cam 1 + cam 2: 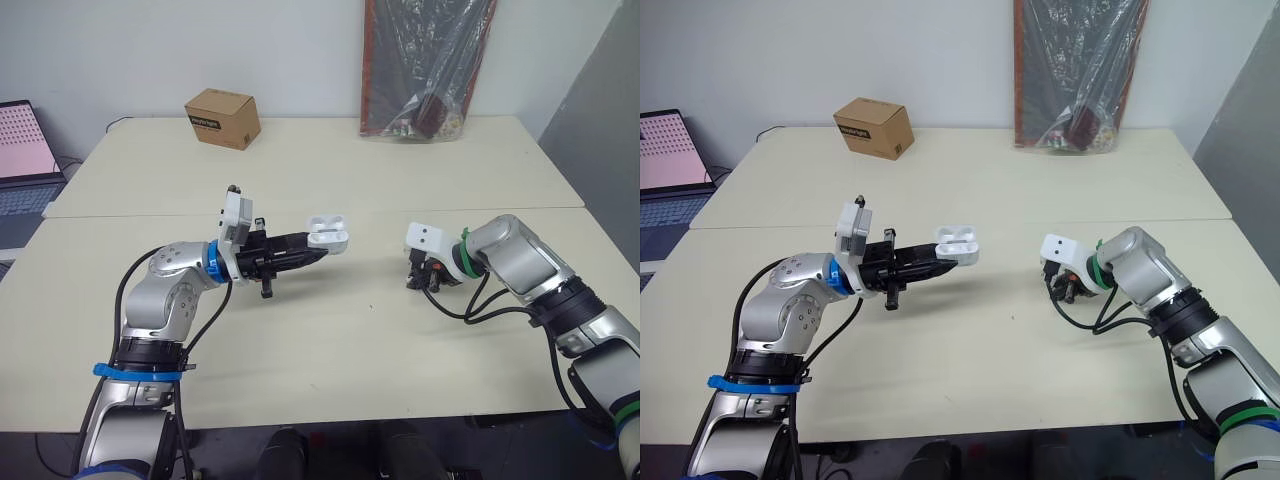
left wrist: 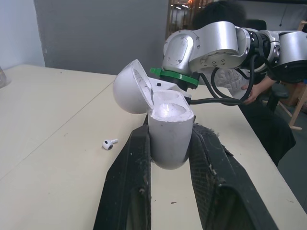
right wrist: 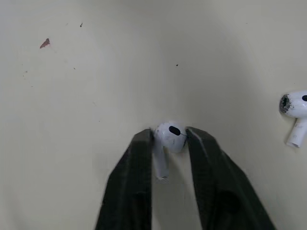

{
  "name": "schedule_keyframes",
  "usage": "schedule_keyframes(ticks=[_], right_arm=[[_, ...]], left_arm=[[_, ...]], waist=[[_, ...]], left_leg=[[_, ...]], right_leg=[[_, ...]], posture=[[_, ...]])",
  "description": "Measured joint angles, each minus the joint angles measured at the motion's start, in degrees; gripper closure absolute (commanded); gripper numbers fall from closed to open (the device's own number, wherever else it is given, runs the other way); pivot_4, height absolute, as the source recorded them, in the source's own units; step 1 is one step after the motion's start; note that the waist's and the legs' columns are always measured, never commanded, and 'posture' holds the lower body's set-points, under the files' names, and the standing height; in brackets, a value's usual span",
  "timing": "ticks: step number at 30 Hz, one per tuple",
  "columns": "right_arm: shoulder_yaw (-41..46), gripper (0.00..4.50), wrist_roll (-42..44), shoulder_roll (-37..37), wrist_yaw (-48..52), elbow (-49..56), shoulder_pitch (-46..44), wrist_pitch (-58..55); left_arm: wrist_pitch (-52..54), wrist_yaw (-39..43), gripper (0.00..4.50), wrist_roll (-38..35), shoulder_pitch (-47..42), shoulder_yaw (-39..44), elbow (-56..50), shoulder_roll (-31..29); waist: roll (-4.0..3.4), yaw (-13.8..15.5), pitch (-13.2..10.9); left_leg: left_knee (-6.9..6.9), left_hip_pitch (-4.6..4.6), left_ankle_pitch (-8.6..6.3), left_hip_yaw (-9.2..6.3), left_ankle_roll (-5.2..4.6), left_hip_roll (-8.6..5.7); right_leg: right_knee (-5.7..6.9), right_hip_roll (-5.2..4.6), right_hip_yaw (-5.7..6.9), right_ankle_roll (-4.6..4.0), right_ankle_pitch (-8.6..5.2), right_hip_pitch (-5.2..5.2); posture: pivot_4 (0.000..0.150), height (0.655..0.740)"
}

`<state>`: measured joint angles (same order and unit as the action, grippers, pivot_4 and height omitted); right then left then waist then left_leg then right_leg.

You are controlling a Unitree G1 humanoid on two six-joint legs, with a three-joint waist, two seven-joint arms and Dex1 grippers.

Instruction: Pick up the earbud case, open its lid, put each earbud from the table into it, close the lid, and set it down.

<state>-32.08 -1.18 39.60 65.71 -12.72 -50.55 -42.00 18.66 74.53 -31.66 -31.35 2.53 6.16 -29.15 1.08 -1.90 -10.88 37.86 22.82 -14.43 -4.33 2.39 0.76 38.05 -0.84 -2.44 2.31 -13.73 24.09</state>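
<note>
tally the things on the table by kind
earbud: 2, one pinched, one loose
case: 1
box: 1
bag: 1
total: 5

Bright, even indoor light — soft, faint shadows lie on the pale table.
</note>
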Motion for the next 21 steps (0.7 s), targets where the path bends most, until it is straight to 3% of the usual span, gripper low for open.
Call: schedule_keyframes(ticks=[8, 14, 21], right_arm=[[-0.08, 4.09, -0.62, 0.60, 1.75, 0.07, 0.02, 0.80], [-2.44, 4.09, -4.07, 8.09, 10.09, 2.30, 1.34, 12.78], [-3.04, 4.09, -7.35, 9.71, 14.64, 3.40, 2.89, 21.30]], left_arm=[[0.00, 0.00, 3.78, 0.01, 0.01, 0.00, -0.02, -0.02], [0.00, 0.02, 3.78, 0.04, 0.18, 0.00, -0.11, -0.37], [-0.02, -0.09, 3.78, 0.04, 0.37, 0.00, -1.37, -0.35]], waist=[[0.00, 0.01, 0.00], [0.00, 0.06, 0.00], [0.00, -0.05, 0.00]], left_leg=[[0.00, 0.01, 0.00, 0.00, 0.00, -0.01], [-0.01, 0.04, 0.00, 0.01, 0.00, -0.06], [0.00, 0.00, 0.00, 0.01, 0.01, -0.03]], right_leg=[[-0.01, -0.01, 0.00, 0.00, 0.00, 0.00], [-0.05, -0.08, 0.02, 0.02, -0.01, 0.01], [0.00, -0.06, 0.02, 0.02, -0.01, 0.01]], posture=[[0.150, 0.7400], [0.150, 0.7400], [0.150, 0.7400]])
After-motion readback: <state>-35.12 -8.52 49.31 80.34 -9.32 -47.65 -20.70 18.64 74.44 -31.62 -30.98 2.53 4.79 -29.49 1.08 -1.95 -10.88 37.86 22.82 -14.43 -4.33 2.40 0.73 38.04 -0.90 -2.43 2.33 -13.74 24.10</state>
